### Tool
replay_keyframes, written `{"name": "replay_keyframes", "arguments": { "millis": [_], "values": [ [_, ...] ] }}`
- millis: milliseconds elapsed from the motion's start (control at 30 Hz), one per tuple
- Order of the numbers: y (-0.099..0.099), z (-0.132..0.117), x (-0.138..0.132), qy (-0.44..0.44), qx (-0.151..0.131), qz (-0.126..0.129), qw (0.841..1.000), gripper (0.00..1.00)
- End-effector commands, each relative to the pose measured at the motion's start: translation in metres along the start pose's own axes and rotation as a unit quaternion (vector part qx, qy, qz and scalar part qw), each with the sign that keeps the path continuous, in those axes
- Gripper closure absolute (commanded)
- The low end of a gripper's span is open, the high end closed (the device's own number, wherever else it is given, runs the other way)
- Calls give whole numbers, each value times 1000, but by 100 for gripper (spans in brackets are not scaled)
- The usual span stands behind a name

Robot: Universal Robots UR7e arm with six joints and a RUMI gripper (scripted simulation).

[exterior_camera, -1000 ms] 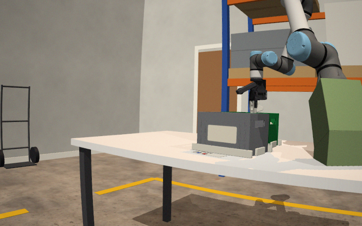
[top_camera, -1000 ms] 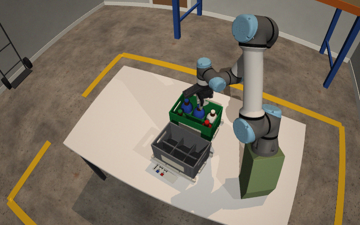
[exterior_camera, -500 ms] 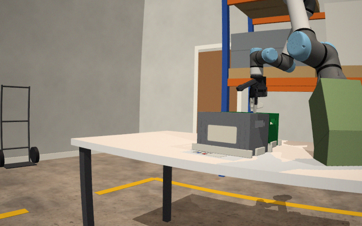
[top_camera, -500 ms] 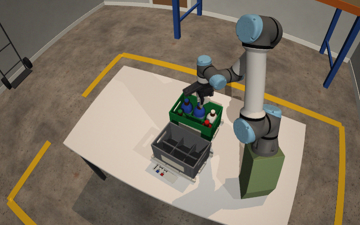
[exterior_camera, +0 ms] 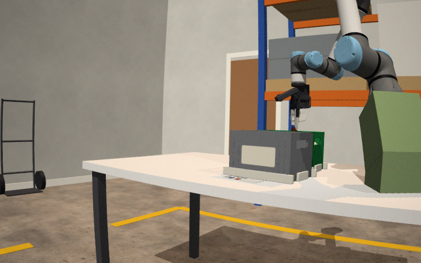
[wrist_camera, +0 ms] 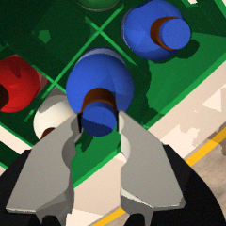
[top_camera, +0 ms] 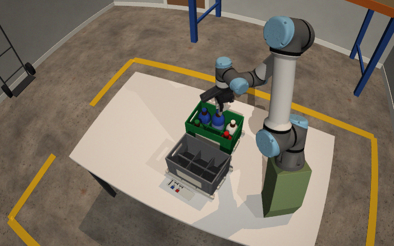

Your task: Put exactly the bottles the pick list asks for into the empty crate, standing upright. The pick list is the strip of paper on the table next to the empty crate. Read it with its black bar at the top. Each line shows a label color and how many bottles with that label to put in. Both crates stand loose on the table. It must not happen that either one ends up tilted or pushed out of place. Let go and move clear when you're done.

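My gripper [top_camera: 219, 113] [exterior_camera: 294, 126] [wrist_camera: 99, 112] is shut on the neck of a blue bottle [top_camera: 218, 121] [wrist_camera: 100, 72], which hangs upright, partly raised, in the green crate [top_camera: 224, 144] [exterior_camera: 319, 156]. Its cap end shows just above the crates in the exterior view; its base is hidden. Another blue bottle [top_camera: 204, 118] [wrist_camera: 146, 35], a white bottle [top_camera: 231, 128] [wrist_camera: 52, 115], a red bottle [top_camera: 226, 135] [wrist_camera: 19, 82] and a green bottle [top_camera: 197, 123] stand in that crate. The grey crate [top_camera: 171, 165] [exterior_camera: 260, 138] has empty compartments. The pick list [top_camera: 185, 194] shows blue and red; its counts are too small to read.
The two crates stand close together. Low pale rails [top_camera: 190, 184] [exterior_camera: 257, 175] edge the grey crate. The green robot pedestal [top_camera: 284, 191] [exterior_camera: 400, 139] stands to the right. A blue-legged rack [top_camera: 193, 23] [exterior_camera: 262, 68] is behind the table.
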State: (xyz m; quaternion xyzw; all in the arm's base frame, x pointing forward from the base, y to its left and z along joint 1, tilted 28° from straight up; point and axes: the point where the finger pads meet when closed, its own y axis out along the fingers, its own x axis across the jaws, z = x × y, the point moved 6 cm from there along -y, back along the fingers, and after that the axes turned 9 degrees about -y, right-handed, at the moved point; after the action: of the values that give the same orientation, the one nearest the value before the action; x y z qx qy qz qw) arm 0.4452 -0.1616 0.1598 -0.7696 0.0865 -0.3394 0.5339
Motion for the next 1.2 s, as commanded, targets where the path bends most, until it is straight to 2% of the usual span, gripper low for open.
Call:
{"name": "replay_keyframes", "arguments": {
  "millis": [0, 1167],
  "values": [
    [-15, 1, 3, 0, 0, -4, 1000, 100],
    [-65, 1, 3, 0, 1, -4, 1000, 100]
  ]
}}
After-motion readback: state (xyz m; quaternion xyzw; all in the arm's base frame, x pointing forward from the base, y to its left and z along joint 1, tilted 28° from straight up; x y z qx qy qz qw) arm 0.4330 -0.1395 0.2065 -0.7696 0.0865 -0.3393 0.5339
